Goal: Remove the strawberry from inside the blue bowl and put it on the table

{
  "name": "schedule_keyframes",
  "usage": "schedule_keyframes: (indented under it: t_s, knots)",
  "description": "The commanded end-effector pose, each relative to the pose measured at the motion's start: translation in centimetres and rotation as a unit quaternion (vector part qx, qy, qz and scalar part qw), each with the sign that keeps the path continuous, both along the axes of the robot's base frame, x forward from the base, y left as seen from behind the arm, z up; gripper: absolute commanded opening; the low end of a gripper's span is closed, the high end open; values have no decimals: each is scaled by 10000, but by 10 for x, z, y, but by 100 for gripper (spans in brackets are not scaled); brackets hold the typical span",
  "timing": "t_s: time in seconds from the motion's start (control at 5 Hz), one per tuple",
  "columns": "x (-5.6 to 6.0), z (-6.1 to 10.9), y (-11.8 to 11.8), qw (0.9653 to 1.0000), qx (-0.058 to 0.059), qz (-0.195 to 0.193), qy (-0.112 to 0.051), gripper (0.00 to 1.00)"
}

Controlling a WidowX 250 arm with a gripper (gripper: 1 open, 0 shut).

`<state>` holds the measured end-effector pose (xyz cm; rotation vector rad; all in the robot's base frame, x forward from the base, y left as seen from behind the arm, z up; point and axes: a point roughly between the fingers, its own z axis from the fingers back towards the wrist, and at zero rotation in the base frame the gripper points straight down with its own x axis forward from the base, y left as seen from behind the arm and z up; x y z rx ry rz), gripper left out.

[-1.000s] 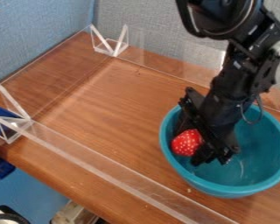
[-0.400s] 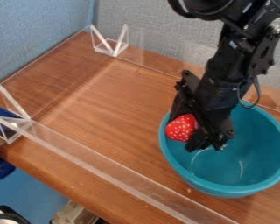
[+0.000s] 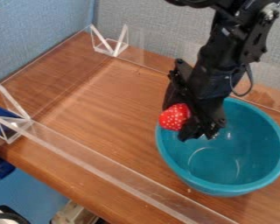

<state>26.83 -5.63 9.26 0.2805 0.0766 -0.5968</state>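
A small glossy red strawberry (image 3: pixel 173 117) hangs above the left rim of the blue bowl (image 3: pixel 241 171), with my black gripper (image 3: pixel 181 121) shut on it. The gripper points steeply down from the dark arm that comes in from the top right. The bowl is large, round and teal-blue, and its shiny inside shows nothing else in it. It rests on the reddish-brown wood-grain table (image 3: pixel 108 105) at the right. The strawberry's far side is hidden by the fingers.
A low clear acrylic wall (image 3: pixel 95 166) runs along the table's near edge, and another along the left and back. Triangular brackets stand at the far corner (image 3: pixel 109 39) and at the left (image 3: pixel 14 122). A blue-grey panel stands behind.
The gripper has lifted the strawberry up out of the bowl's inside and a little to the left, to above the rim. The bowl looks to have shifted slightly left.
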Motion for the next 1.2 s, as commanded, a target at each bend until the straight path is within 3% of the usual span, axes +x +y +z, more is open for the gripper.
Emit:
schedule_keyframes:
  t_s: [0.0, 0.2, 0.4, 0.6, 0.8, 1.0]
  knots:
    - [9, 21, 7, 9992, -116, 68, -371, 0]
    - [11, 23, 15, 9992, -91, 96, -375, 0]
    - [16, 34, 23, 9988, -47, 132, -476, 0]
    - [26, 50, 36, 9980, 36, 235, -579, 0]
    - [37, 56, 55, 9971, 115, 502, -563, 0]
    - [42, 40, 76, 9967, 123, 701, -402, 0]
